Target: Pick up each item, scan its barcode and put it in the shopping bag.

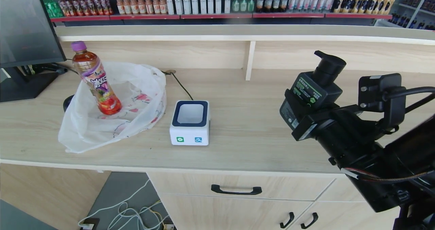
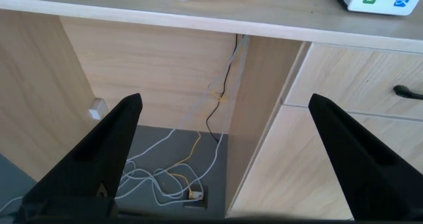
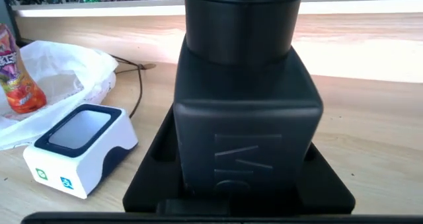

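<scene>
A black pump bottle (image 1: 314, 90) is held tilted above the right part of the wooden counter (image 1: 244, 121), with my right gripper (image 1: 307, 116) shut on its body. From the right wrist view the bottle (image 3: 244, 105) stands between the gripper's (image 3: 241, 191) jaws. A white scanner (image 1: 190, 122) with a dark blue rim sits mid-counter, left of the bottle. The scanner (image 3: 79, 148) lies ahead and to one side. A red tea bottle (image 1: 97, 78) with a purple cap stands inside the white shopping bag (image 1: 136, 104). My left gripper (image 2: 225, 171) hangs open below the counter's front edge, holding nothing.
A dark monitor (image 1: 27, 26) stands at the counter's far left. A cable (image 1: 181, 84) runs from the scanner toward the raised back ledge (image 1: 238, 31). Drawers with black handles (image 1: 236, 190) sit under the counter, and loose cables (image 2: 178, 174) lie on the floor.
</scene>
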You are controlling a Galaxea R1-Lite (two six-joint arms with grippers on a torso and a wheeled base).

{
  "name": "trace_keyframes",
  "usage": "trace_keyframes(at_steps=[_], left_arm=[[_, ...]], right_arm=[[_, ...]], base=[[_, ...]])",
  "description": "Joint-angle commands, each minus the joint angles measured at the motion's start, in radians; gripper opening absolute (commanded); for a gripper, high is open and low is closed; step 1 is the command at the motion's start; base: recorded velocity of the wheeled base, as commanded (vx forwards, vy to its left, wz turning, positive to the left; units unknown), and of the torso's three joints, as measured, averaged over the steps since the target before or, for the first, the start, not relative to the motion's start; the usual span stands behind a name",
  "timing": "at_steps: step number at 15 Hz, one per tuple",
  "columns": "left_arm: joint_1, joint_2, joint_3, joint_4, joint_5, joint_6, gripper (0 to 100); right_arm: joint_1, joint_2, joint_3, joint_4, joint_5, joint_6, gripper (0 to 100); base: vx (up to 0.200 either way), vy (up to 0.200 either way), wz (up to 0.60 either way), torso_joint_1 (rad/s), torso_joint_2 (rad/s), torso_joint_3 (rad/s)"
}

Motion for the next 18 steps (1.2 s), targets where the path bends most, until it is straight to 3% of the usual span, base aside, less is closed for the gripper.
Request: trace_keyframes(at_steps=[1, 9, 13, 18], left_arm=[[0.0, 0.001, -0.001, 0.001, 0.0, 0.0, 100], [0.002, 0.001, 0.0, 0.0, 0.0, -0.002, 100], [0.0, 0.0, 0.0, 0.0, 0.0, 0.003, 100], [0.0, 0.0, 0.0, 0.0, 0.0, 0.003, 100]], right_arm=[[0.001, 0.003, -0.001, -0.001, -0.001, 0.001, 0], [-0.006, 0.006, -0.053, -0.001, -0.004, 0.004, 0], [-0.006, 0.021, 0.001, -0.001, -0.003, -0.002, 0], [-0.053, 0.1, -0.13, -0.001, -0.003, -0.205, 0]], base=[[0.0, 0.2, 0.0, 0.002, 0.01, 0.002], [0.0, 0.2, 0.0, 0.004, 0.0, 0.002], [0.0, 0.2, 0.0, 0.001, 0.01, 0.001], [0.0, 0.0, 0.0, 0.0, 0.0, 0.0]])
